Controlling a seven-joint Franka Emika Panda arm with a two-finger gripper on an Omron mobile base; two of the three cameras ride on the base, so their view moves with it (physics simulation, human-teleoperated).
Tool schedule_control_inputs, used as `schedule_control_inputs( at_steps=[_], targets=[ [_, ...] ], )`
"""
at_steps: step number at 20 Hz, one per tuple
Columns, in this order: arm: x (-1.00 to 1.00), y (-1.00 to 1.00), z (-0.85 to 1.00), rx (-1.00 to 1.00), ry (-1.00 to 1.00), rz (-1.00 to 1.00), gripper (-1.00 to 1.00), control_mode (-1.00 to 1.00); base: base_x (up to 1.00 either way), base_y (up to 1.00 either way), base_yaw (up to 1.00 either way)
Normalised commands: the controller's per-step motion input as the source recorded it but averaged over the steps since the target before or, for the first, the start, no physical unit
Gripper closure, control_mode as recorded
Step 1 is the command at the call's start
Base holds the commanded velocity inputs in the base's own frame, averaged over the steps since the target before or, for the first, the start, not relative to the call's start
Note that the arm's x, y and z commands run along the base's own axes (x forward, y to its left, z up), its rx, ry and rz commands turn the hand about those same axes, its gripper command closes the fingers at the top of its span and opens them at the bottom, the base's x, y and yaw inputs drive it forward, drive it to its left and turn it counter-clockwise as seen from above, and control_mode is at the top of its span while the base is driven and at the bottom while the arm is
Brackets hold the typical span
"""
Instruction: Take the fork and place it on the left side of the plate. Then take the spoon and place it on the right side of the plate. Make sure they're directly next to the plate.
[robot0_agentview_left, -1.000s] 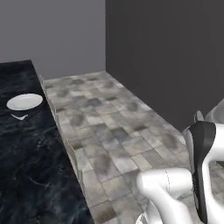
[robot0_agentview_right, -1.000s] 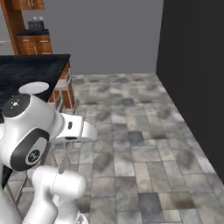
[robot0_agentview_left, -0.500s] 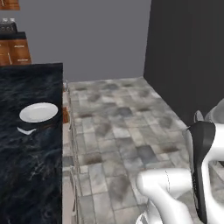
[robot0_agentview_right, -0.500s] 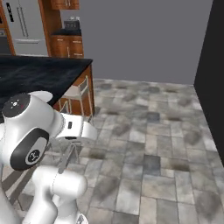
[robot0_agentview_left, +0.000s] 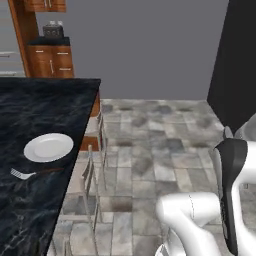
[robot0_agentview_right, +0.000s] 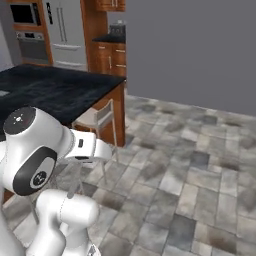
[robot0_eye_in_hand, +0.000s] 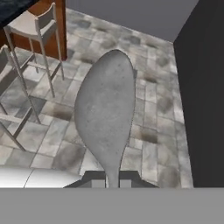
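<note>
A: Where do the task's things lie?

B: In the left base view the plate (robot0_agentview_left: 48, 147) sits on the dark marbled bench (robot0_agentview_left: 35, 110), close to its right edge. The fork (robot0_agentview_left: 31, 173) lies just on the near side of the plate, tines to the left and dark handle to the right, a thin gap between it and the rim.

A: And the spoon?

B: The spoon (robot0_eye_in_hand: 106, 114) is clamped in the gripper (robot0_eye_in_hand: 113, 182). In the hand view its grey oval bowl rises large from between the fingers (robot0_eye_in_hand: 97, 180), which are drawn together on the thin neck of the handle. It hangs over the tiled floor (robot0_eye_in_hand: 148, 131), well apart from the bench.

A: What stands between the robot and the plate?

B: Stools. In the left base view a pale metal-framed stool (robot0_agentview_left: 88, 192) stands against the right edge of the bench, just right of the fork, and another sits farther along the same edge. The hand view shows one with a pale seat and low back (robot0_eye_in_hand: 37, 35) at the wooden end panel of the bench, and the legs of a nearer one at the left.

A: Anything else around?

B: A grey wall (robot0_agentview_left: 150, 45) closes the far side, and a tall black panel (robot0_agentview_left: 237, 65) stands at the right. At far left are wooden cabinets (robot0_agentview_left: 50, 60) with a small dark appliance on top. The right base view adds a steel refrigerator (robot0_agentview_right: 65, 32) and a built-in oven (robot0_agentview_right: 31, 42) beyond the bench.
</note>
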Motion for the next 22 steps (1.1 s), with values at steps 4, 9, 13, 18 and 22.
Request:
schedule_control_inputs(
  at_steps=[4,9,13,18,22],
  targets=[
    [0.0,0.0,0.0,0.0,0.0,0.0,1.0,1.0,0.98,-0.5,0.42],
    [0.0,0.0,0.0,0.0,0.0,0.0,1.0,1.0,0.8,-0.51,0.43],
    [0.0,0.0,0.0,0.0,0.0,0.0,1.0,1.0,0.43,-0.65,0.42],
    [0.0,0.0,0.0,0.0,0.0,0.0,1.0,1.0,0.28,-0.6,0.38],
    [0.0,0.0,0.0,0.0,0.0,0.0,1.0,1.0,0.2,-0.46,0.45]
  ],
)
